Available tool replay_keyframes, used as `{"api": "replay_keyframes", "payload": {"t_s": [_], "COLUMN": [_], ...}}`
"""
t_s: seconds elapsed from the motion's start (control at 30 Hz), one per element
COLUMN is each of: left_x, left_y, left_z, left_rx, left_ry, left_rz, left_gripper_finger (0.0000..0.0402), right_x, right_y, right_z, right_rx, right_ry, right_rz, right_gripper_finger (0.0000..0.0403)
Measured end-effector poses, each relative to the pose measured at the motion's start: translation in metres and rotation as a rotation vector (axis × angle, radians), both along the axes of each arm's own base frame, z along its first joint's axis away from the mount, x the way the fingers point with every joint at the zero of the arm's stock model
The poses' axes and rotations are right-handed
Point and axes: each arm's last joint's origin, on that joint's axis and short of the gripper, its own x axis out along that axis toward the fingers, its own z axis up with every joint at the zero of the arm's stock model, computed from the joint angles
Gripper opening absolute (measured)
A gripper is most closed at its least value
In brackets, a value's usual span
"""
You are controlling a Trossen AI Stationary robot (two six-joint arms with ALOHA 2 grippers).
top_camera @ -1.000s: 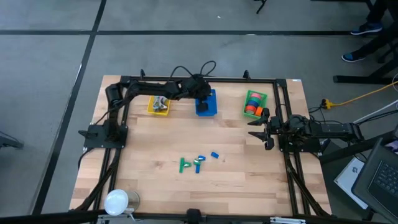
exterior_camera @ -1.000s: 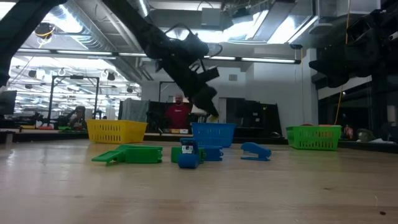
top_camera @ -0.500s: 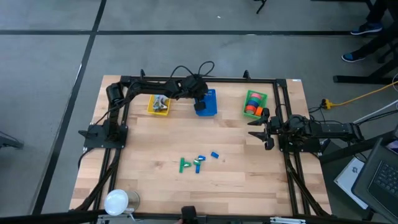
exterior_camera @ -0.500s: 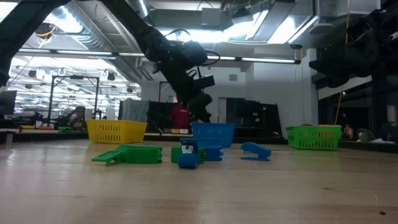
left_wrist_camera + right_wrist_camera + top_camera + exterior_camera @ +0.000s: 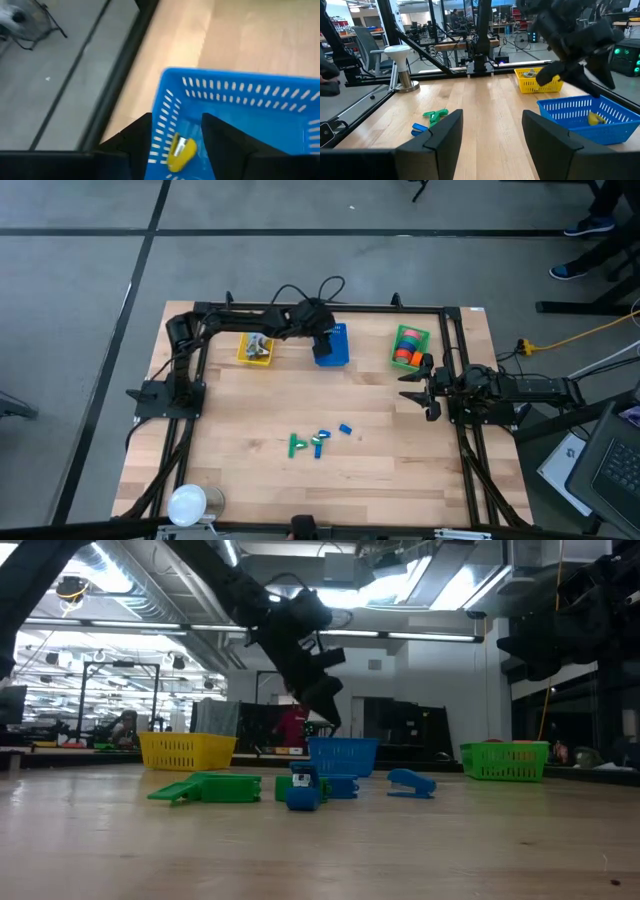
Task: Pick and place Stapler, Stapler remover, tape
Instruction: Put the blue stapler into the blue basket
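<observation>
on the left of the tabletop (image 5: 240, 415) a white round thing (image 5: 187, 504) stands near the front corner, and a yellow basket (image 5: 254, 348) with some grey metal pieces in it stands at the back edge.

the left hand (image 5: 324, 340) hangs over the blue basket (image 5: 334, 352), just beside the yellow one. its two fingers (image 5: 137, 145) stand apart with nothing between them, and in the left wrist view a small yellow piece (image 5: 181, 151) lies on the floor of the blue basket, below the gap – whether it is a stapler or a stapler remover i cannot tell.

in the middle of the tabletop, well apart from the baskets, lies a small group: green pieces (image 5: 297, 444), then blue pieces (image 5: 322, 439), and one more blue piece (image 5: 345, 429) a little to the right. in the low view the green ones look like a flat opened stapler (image 5: 205, 788).

more to the right, the green basket (image 5: 408, 346) stands at the back edge and holds the tape (image 5: 405, 352) – small rolls in orange, red and green.

the right hand (image 5: 421, 392) waits at the right side of the tabletop, in front of the green basket. its fingers (image 5: 440, 140) are spread and hold nothing.
</observation>
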Motion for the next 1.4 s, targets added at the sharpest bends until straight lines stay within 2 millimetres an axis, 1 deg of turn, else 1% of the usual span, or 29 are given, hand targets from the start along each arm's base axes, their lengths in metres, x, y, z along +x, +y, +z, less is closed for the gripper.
{"api": "replay_keyframes", "payload": {"t_s": [0.1, 0.23, 0.33, 0.43, 0.57, 0.8, 1.0, 1.1, 1.2, 1.4], "left_x": [-0.002, -0.003, -0.005, -0.006, -0.008, -0.01, -0.015, -0.02, -0.026, -0.038], "left_y": [-0.008, -0.029, -0.051, -0.077, -0.112, -0.161, -0.194, -0.208, -0.221, -0.243], "left_z": [0.017, 0.046, 0.068, 0.084, 0.094, 0.09, 0.083, 0.078, 0.069, 0.054], "left_rx": [0.033, 0.065, 0.079, 0.085, 0.072, 0.055, 0.03, 0.01, -0.015, -0.111], "left_ry": [-0.027, -0.086, -0.13, -0.152, -0.137, -0.047, 0.047, 0.106, 0.153, 0.233], "left_rz": [0.005, -0.037, -0.088, -0.176, -0.283, -0.428, -0.52, -0.553, -0.574, -0.606], "left_gripper_finger": [0.017, 0.0166, 0.0162, 0.0159, 0.016, 0.0159, 0.0155, 0.0155, 0.0154, 0.0153], "right_x": [0.0, 0.0, 0.0, 0.0, 0.0, 0.0, 0.0, 0.0, 0.0, 0.0], "right_y": [0.0, 0.0, 0.0, 0.0, 0.0, 0.0, 0.0, 0.0, 0.0, 0.0], "right_z": [0.0, 0.0, 0.0, 0.0, 0.0, 0.0, 0.0, 0.0, 0.0, 0.0], "right_rx": [0.0, 0.0, 0.0, 0.0, 0.0, 0.0, 0.0, 0.0, 0.0, 0.0], "right_ry": [0.0, 0.0, -0.001, 0.0, 0.0, 0.0, 0.0, 0.001, 0.0, 0.0], "right_rz": [0.0, 0.0, 0.0, 0.001, 0.0, 0.0, 0.0, 0.0, 0.001, 0.0], "right_gripper_finger": [0.021, 0.021, 0.021, 0.021, 0.021, 0.0211, 0.0211, 0.0211, 0.0211, 0.0211]}}
